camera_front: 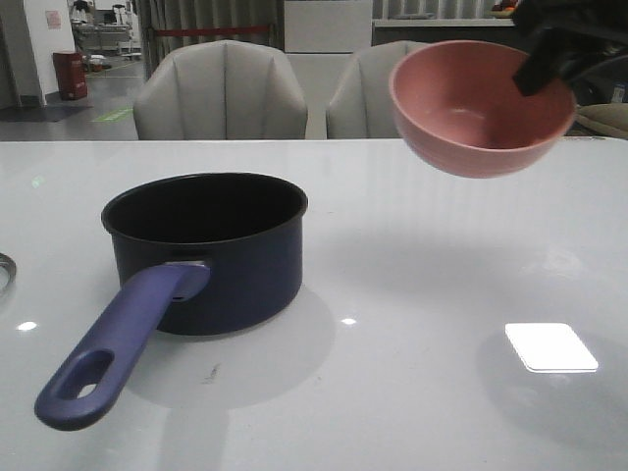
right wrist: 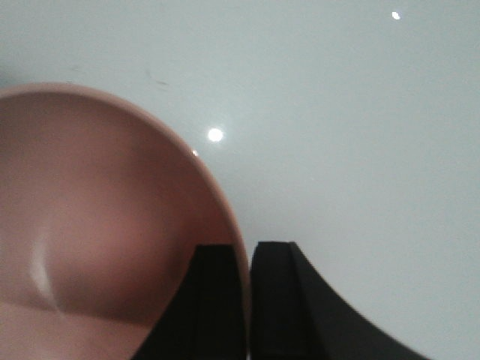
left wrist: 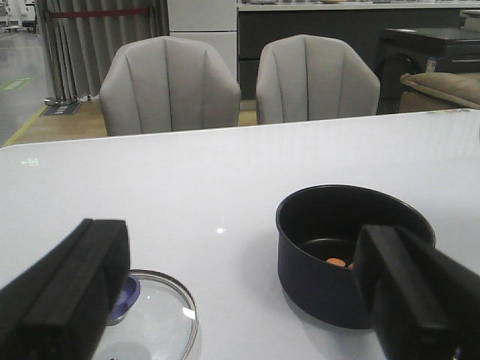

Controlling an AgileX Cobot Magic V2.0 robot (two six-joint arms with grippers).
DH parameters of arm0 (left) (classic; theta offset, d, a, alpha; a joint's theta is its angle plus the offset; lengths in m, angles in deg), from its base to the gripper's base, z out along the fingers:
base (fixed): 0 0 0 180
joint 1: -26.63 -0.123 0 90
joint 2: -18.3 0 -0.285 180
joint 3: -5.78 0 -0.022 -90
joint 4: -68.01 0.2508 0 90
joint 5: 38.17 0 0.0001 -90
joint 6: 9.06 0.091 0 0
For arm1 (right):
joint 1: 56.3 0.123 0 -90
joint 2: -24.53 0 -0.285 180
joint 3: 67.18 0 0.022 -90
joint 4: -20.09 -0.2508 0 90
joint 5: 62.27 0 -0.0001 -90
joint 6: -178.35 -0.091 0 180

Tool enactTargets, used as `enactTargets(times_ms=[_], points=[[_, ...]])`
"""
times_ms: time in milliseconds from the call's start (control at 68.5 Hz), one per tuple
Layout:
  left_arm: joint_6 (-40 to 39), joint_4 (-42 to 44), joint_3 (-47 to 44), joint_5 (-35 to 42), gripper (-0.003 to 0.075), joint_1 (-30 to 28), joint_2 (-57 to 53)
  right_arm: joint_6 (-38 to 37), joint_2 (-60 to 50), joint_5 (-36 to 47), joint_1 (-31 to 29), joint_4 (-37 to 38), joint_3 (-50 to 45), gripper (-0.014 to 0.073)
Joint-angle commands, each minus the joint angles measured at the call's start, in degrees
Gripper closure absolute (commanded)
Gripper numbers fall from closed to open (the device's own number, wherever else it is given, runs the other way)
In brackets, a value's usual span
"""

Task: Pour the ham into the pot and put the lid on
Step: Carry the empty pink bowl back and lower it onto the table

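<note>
The navy pot (camera_front: 206, 250) stands on the white table, its purple-blue handle (camera_front: 118, 348) pointing toward the front left. In the left wrist view the pot (left wrist: 330, 289) holds orange-pink ham slices (left wrist: 337, 262) on its black bottom. The glass lid (left wrist: 154, 322) with its blue knob (left wrist: 122, 296) lies flat on the table left of the pot; only its edge (camera_front: 5, 270) shows in the front view. My right gripper (camera_front: 549, 59) is shut on the rim of the pink bowl (camera_front: 476, 108), held in the air right of the pot, tilted and empty; it also shows in the right wrist view (right wrist: 97, 240). My left gripper (left wrist: 240, 300) is open above the lid area.
Two grey chairs (camera_front: 221, 93) stand behind the table's far edge. A bright light patch (camera_front: 549, 345) lies on the table at the front right.
</note>
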Motion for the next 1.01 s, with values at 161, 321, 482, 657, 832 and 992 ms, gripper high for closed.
enactTargets(times_ms=[161, 321, 482, 657, 832, 992], points=[[-0.05, -0.08, 1.57, 4.64, 0.0083, 0.43, 0.55, -18.06, 3.55, -3.48, -4.02, 11.44, 1.93, 0.0456], [-0.05, -0.08, 1.57, 4.64, 0.0083, 0.43, 0.55, -21.87, 8.32, -3.5, -4.9, 11.06, 2.04, 0.0456], [-0.05, -0.08, 1.57, 4.64, 0.0083, 0.43, 0.55, -21.87, 12.62, -5.54, -4.9, 10.37, 4.04, 0.0455], [-0.05, -0.08, 1.57, 4.64, 0.0083, 0.43, 0.55, -21.87, 16.18, -11.13, -4.9, 10.03, 8.48, 0.0411], [-0.05, -0.08, 1.57, 4.64, 0.0083, 0.43, 0.55, -21.81, 17.25, -12.18, -4.9, 10.23, 9.98, 0.0311], [-0.05, -0.08, 1.57, 4.64, 0.0083, 0.43, 0.55, -21.81, 16.98, -11.99, -4.9, 11.05, 9.98, 0.0261]])
